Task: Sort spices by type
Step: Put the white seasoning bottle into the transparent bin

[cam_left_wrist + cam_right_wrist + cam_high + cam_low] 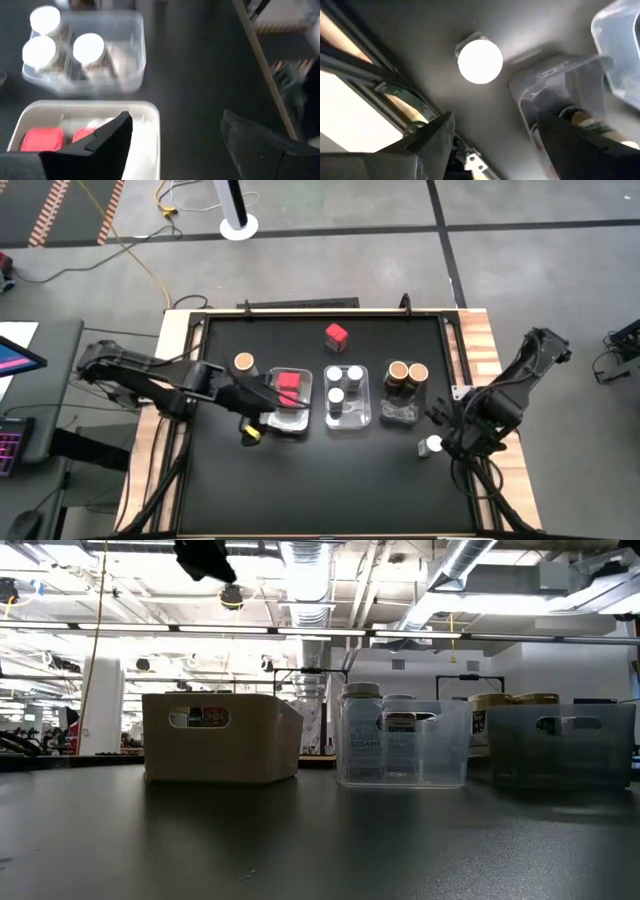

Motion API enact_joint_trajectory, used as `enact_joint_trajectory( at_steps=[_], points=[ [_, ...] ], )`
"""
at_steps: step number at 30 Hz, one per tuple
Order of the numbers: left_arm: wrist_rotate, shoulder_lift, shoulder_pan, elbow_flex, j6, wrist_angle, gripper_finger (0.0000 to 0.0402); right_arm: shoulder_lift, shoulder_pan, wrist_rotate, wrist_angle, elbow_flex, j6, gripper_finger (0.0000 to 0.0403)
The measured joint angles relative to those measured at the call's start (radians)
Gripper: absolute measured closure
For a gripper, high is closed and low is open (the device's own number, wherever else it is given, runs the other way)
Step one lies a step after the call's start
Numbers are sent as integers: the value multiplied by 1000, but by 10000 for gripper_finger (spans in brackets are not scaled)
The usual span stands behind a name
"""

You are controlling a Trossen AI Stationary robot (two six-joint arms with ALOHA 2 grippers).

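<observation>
Right gripper (447, 430) hovering near the table's right edge, fingers spread apart and empty. Just beside it, toward the table's near edge, a loose round spice jar with a white lid (433, 445), standing upright, long axis vertical, lid facing up; seen ahead between the spread fingers in the right wrist view (479, 60). Closer to this arm than to the other. Left gripper (262, 415) also spread and empty, poised over the pale plastic tray (290, 423) of red cube-like boxes (288, 382), well apart from that jar.
</observation>
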Motion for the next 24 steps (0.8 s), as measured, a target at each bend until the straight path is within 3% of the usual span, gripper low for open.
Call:
enact_joint_trajectory(
  at_steps=[5, 9, 24],
  points=[
    [13, -123, 0, -170, -28, 226, 109, 3, -1, 1, 32, 0, -126, 88],
    [12, -175, 0, -239, -46, 283, 109, 3, 0, 1, 52, 0, -213, 88],
    [10, -228, 0, -252, 15, 273, 109, 55, -1, 1, 52, 0, -233, 88]
  ],
)
